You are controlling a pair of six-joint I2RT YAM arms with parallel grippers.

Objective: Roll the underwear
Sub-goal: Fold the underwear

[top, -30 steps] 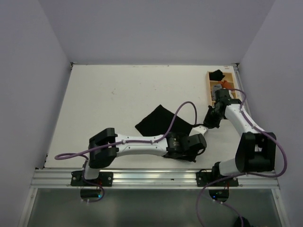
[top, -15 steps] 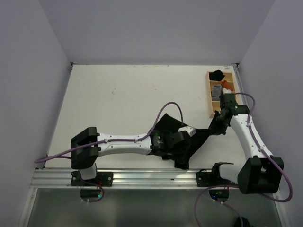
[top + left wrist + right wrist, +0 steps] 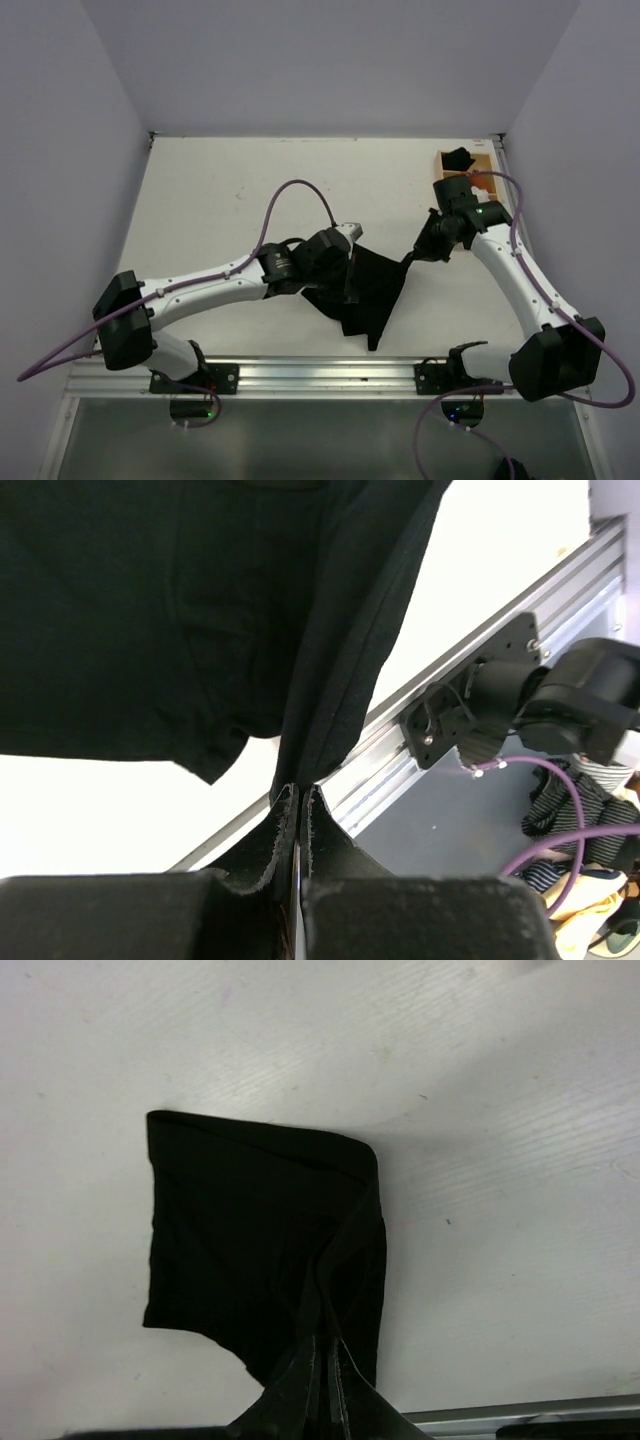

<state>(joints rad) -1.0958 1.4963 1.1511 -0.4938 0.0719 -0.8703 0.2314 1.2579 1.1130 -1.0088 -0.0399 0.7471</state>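
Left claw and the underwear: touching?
Touching. The left wrist view shows the left claw shut on a fold of the underwear, with the black fabric running straight down into the seam between its fingers.

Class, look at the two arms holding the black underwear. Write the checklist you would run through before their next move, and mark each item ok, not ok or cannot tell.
1. Left gripper is shut on the underwear: ok, fabric is pinched between its pads.
2. Right gripper is shut on the underwear: ok, an edge is pinched there.
3. Garment is flat and smooth for rolling: not ok, it hangs creased between the grippers.
4. Bare table lies around the garment: ok.
5. Right arm is clear of the wooden tray: cannot tell, since they overlap in the top view.
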